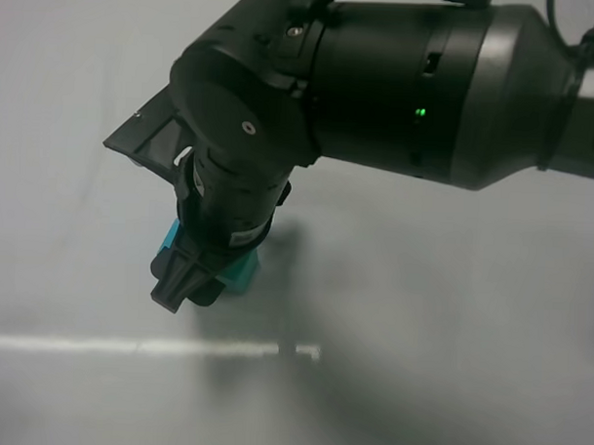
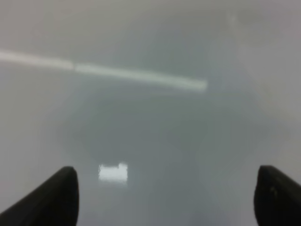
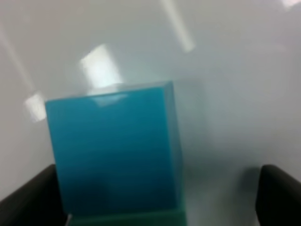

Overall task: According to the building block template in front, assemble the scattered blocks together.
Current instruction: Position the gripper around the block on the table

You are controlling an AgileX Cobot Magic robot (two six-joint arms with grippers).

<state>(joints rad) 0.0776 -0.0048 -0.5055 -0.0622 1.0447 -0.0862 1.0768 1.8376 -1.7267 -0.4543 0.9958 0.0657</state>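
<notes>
A cyan-blue cube [image 3: 113, 150] fills the right wrist view, with a teal-green block [image 3: 127, 219] flush against its near edge. I cannot tell whether this pair is the template bar or the two loose cubes. In the high view the blue [image 1: 167, 239] and teal [image 1: 242, 272] parts show on either side of my right gripper [image 1: 187, 287], which hangs low over them. My right gripper [image 3: 155, 197] is open, with the blue cube close to one finger [image 3: 33, 197] and apart from the other. My left gripper [image 2: 167, 197] is open and empty over bare table. No other blocks show.
The right arm's thick dark body [image 1: 399, 89] reaches in from the right and covers the top of the high view. A bright streak of glare [image 1: 146, 346] runs across the grey table [image 1: 450, 316]; it also shows in the left wrist view [image 2: 141, 75].
</notes>
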